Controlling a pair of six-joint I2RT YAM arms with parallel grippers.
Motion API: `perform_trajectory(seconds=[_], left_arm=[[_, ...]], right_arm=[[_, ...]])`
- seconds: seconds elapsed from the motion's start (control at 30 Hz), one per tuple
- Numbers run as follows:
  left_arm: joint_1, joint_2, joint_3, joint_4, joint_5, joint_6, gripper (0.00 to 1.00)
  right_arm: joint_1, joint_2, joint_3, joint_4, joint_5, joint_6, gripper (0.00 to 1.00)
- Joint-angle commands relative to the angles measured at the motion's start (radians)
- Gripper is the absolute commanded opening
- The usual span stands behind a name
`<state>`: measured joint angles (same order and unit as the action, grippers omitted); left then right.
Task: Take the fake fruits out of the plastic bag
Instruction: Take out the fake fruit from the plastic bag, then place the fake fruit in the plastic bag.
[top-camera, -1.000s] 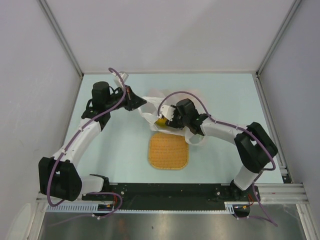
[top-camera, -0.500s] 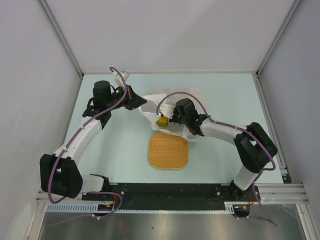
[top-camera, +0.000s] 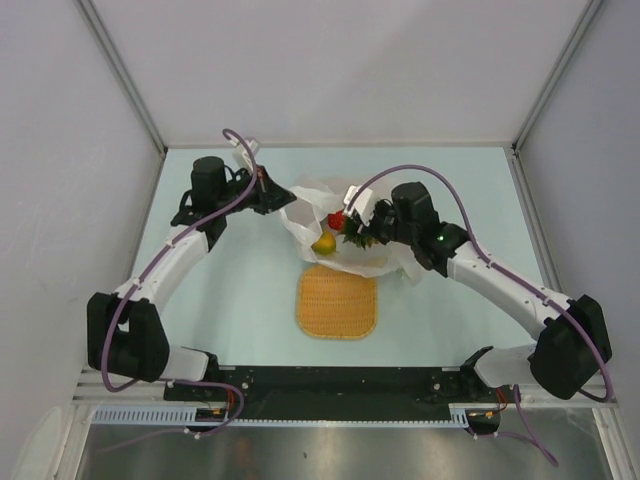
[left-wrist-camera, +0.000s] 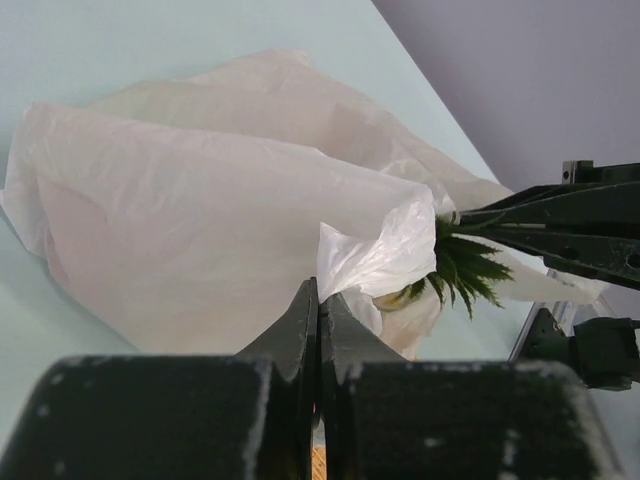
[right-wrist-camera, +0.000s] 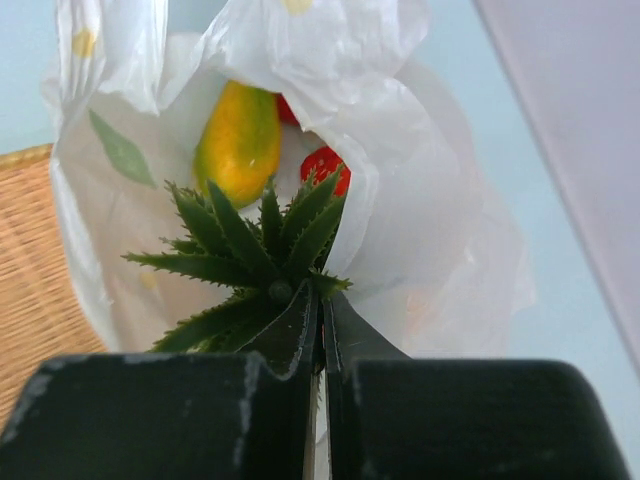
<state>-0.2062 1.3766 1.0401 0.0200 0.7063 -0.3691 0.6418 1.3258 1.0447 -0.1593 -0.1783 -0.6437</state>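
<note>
Top view, centre: left gripper (top-camera: 277, 196) pinched the rim of the plastic bag (top-camera: 303, 208); right gripper (top-camera: 365, 228) clamped the pineapple crown (top-camera: 352, 238). Left wrist view: crown right of centre. Right wrist view: mango (right-wrist-camera: 238, 140) and red piece (right-wrist-camera: 325, 168) lay above the crown, inside the bag.

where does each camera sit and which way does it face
Top: above and behind the arm bases, looking down at the table; both arms show.
Left wrist: rides the left arm, facing along the left end effector, shut on the bag.
Right wrist: rides the right arm, facing along the right end effector, shut on the pineapple leaves; mango beyond.
Shared: both wrist views show the bag and the pineapple leaves.
</note>
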Motion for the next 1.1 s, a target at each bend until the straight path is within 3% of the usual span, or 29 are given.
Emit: perform_trajectory(seconds=[0.0, 0.3, 0.53, 0.63, 0.9, 1.07], left_arm=[[0.004, 0.015, 0.064, 0.023, 0.005, 0.004, 0.02], [-0.001, 0.062, 0.092, -0.005, 0.009, 0.064, 0.12], [-0.007, 0.081, 0.143, -0.012, -0.019, 0.111, 0.12], [-0.009, 0.090, 0.182, -0.040, -0.021, 0.111, 0.00], [-0.007, -0.002, 0.173, -0.065, -0.033, 0.108, 0.00], [-0.007, -0.057, 0.100, -0.037, -0.059, 0.119, 0.01]], right_arm=[[-0.019, -0.031, 0.109, -0.068, -0.127, 0.140, 0.00], [0.058, -0.083, 0.192, -0.154, -0.208, 0.199, 0.00], [0.189, -0.080, 0.222, -0.203, -0.222, 0.208, 0.00], [0.220, -0.059, 0.248, -0.200, -0.207, 0.238, 0.00], [-0.011, 0.055, 0.265, -0.224, -0.200, 0.440, 0.00], [-0.031, 0.131, 0.345, -0.354, -0.316, 0.429, 0.00]])
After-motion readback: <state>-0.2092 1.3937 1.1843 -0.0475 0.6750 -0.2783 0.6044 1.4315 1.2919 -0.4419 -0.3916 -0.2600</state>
